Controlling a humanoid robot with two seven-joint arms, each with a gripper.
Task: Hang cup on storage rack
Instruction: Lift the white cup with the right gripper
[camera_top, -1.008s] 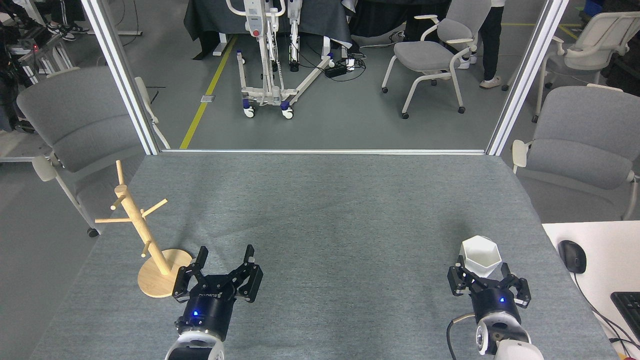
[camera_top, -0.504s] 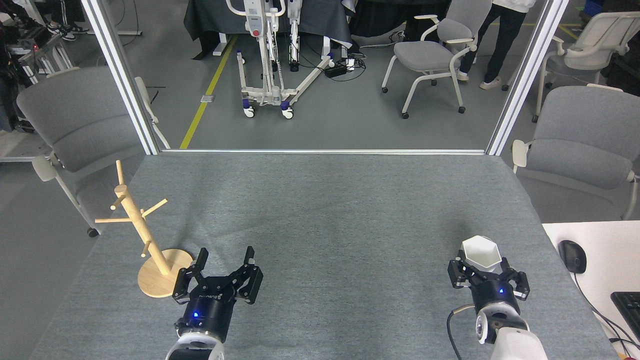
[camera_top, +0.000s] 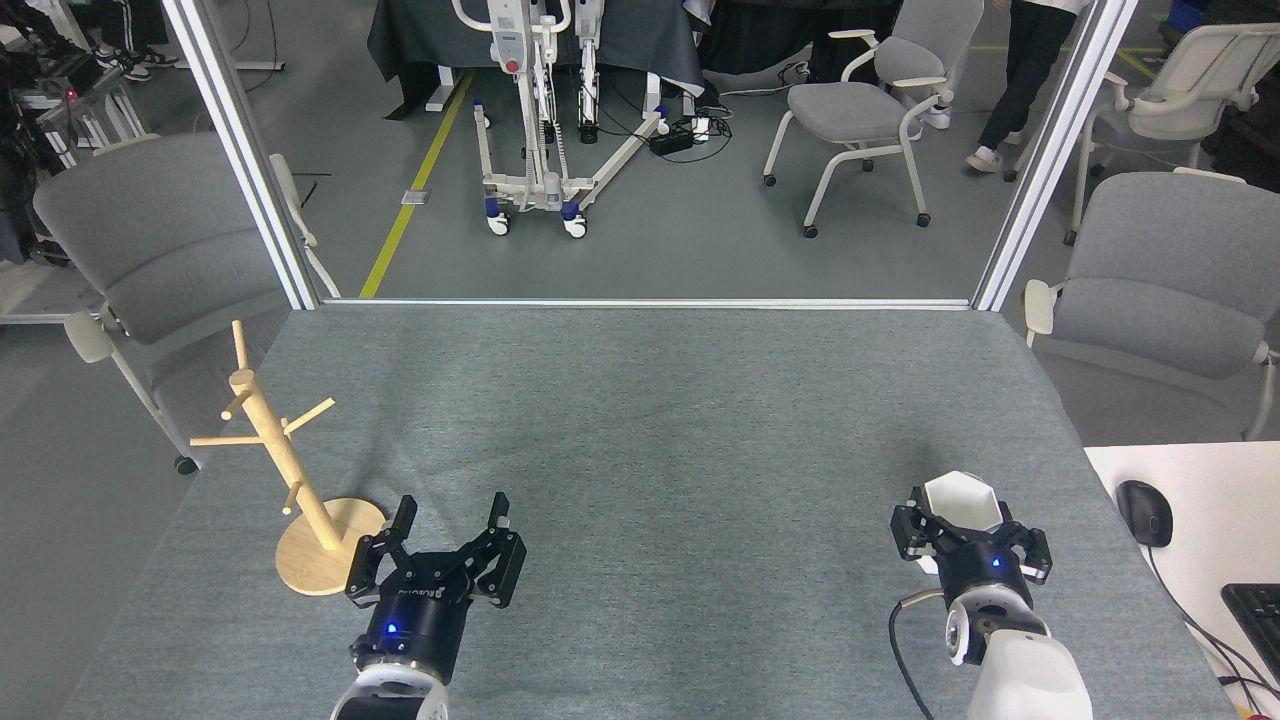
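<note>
- The right gripper has advanced over the cup since the frame one second ago; its black fingers now flank the cup body on both sides.
- Jaw state, right: spread about as wide as the cup. Whether the pads press on the cup walls cannot be determined from this view.
- The cup stands upright on the grey table, near the right edge, hexagonal rim facing up. More of its lower body is hidden by the gripper than before.
- The left gripper is unchanged: jaws wide open, holding nothing, held well above the table just right of the storage rack.
- The storage rack stands upright at the left table edge, in the same position, well apart from the cup.
- A person's legs in the background have shifted right.
</note>
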